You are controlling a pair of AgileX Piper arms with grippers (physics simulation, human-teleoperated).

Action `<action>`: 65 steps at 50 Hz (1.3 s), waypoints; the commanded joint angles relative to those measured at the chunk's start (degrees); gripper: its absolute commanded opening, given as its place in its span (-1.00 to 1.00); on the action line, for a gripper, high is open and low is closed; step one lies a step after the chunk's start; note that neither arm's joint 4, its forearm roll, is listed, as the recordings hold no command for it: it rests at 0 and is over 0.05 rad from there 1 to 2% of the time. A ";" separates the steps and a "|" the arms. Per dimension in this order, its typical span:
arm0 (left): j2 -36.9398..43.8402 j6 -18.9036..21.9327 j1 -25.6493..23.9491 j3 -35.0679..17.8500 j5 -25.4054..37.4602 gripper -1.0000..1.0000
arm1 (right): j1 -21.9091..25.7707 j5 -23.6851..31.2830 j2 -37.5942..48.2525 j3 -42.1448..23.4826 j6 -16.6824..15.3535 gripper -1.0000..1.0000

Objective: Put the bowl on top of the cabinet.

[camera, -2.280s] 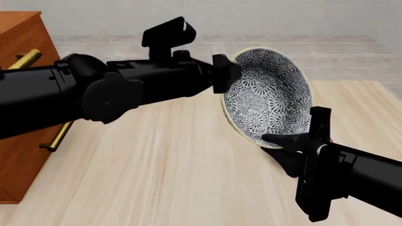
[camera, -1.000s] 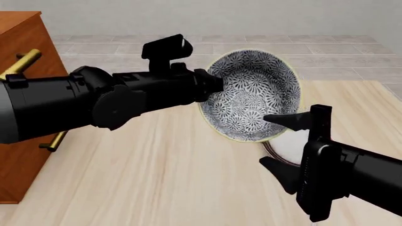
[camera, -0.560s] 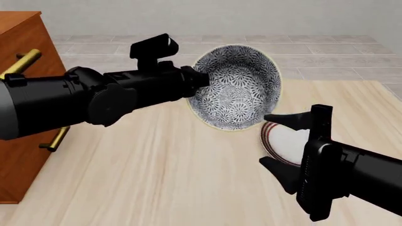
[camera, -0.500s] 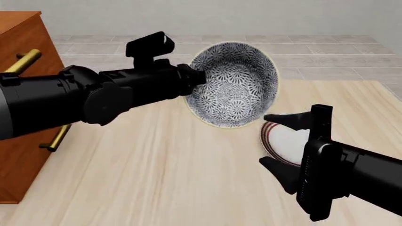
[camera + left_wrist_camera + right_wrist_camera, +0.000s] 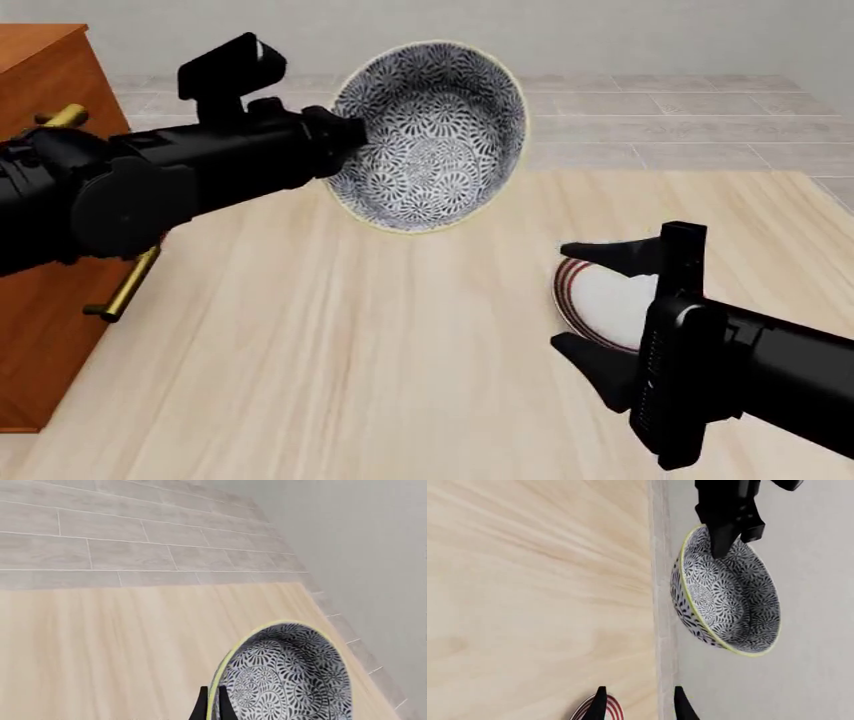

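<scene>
Bowl (image 5: 430, 135) hung tilted above table (image 5: 334, 350), rim pinched by left gripper (image 5: 344, 140); cabinet (image 5: 47, 200) at 9 o'clock. Right gripper (image 5: 601, 300) gaped empty nr plate (image 5: 594, 300).

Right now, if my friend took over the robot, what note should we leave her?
Left gripper: shut on the rim of the deep white bowl with blue-black swirls, held tipped in the air above the table.
Right gripper: open, holding nothing, by the flat white plate with red rings.
Done: bowl lifted.
Left: carry it to the reddish-brown wooden cabinet at the left and set it on top.
</scene>
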 commanded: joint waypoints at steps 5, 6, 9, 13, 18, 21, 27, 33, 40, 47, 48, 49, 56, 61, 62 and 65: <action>-8.12 -1.67 1.57 2.80 1.55 -1.00 | -0.01 -0.22 0.27 0.00 -0.05 1.00; -8.99 -1.65 1.58 2.88 1.84 -1.00 | -0.01 -0.22 0.27 0.00 -0.05 1.00; -11.25 -2.12 1.57 3.02 2.71 -1.00 | -0.01 -0.22 0.27 0.00 -0.05 1.00; -13.47 -2.83 1.86 3.53 3.35 -1.00 | -2.11 11.24 -11.19 0.83 11.41 1.00; -17.01 -2.86 2.10 3.95 4.03 -1.00 | -3.19 11.43 -27.21 0.53 21.50 1.00; -19.06 -1.59 1.99 3.88 3.74 -1.00 | -3.74 10.90 -27.84 -0.04 24.39 1.00; -22.11 -1.49 2.76 4.85 3.55 -1.00 | -6.07 10.12 -30.09 0.32 29.58 1.00; -24.23 -2.72 2.93 5.50 3.35 -1.00 | -8.49 9.30 -32.62 1.53 33.95 1.00; -28.33 -4.61 3.55 7.13 1.68 -1.00 | -10.89 9.74 -37.01 2.44 44.37 1.00; -31.65 -5.35 5.01 8.43 1.20 -1.00 | -13.70 9.70 -41.75 5.43 51.09 1.00; -32.63 -5.39 4.94 9.08 0.78 -1.00 | -14.24 9.68 -42.68 6.18 52.83 1.00; -33.18 -5.27 5.06 9.48 0.80 -1.00 | -14.84 9.83 -43.64 6.58 54.43 1.00; -37.73 -3.90 5.22 12.12 -0.40 -1.00 | -17.97 7.86 -46.87 9.53 59.83 1.00; -40.13 -4.10 6.07 13.16 -0.51 -1.00 | -20.42 5.08 -46.94 11.39 63.72 1.00; -40.86 -3.49 6.26 13.46 -0.39 -1.00 | -21.00 3.86 -46.94 12.35 63.75 1.00; -42.79 -2.76 6.12 14.26 -0.88 -1.00 | -23.06 1.43 -46.94 13.74 65.51 1.00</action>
